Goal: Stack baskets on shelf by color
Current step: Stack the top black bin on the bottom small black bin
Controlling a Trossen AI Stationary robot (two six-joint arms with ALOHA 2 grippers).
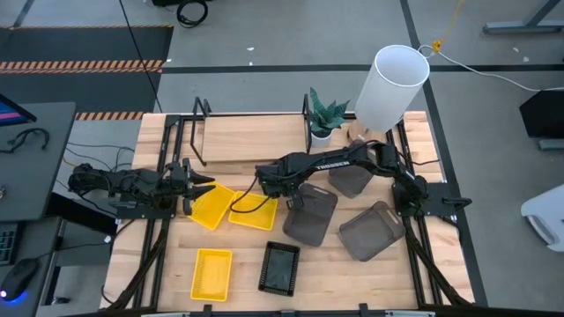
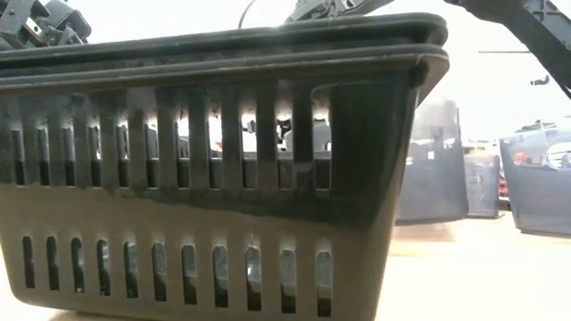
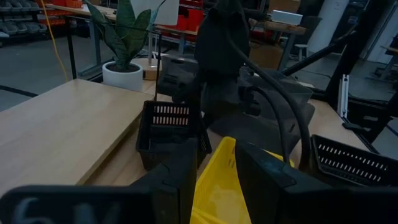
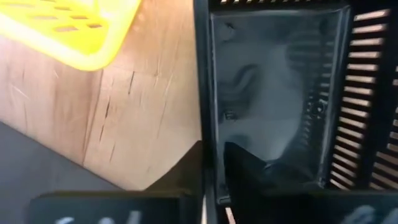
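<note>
My right gripper (image 1: 287,190) points down over the table's middle, shut on a small black slotted basket (image 3: 169,132), just right of a yellow basket (image 1: 254,211). At the table's left, my left gripper (image 1: 196,189) lies about level and is part open above another yellow basket (image 1: 211,208). A third yellow basket (image 1: 211,271) and a black mesh basket (image 1: 280,267) rest flat near the front edge. Three dark grey baskets (image 1: 310,217) (image 1: 372,231) (image 1: 351,180) lie right of centre. The shelf (image 1: 251,136) stands at the back. My left gripper has nothing pinched between its two fingers, coming in level from the table's left. The yellow wall is below the fingers; whether the basket is clear of the table I cannot tell. My right gripper straddles the black basket's side wall (image 4: 206,130) from above, one finger inside the basket (image 4: 249,171) and one outside. The basket's bottom appears to sit on the table.
A potted plant (image 1: 324,119) stands at the shelf's right end. A tall white cylinder (image 1: 392,84) is at the back right. In the low view the front black basket (image 2: 214,178) fills most of the picture.
</note>
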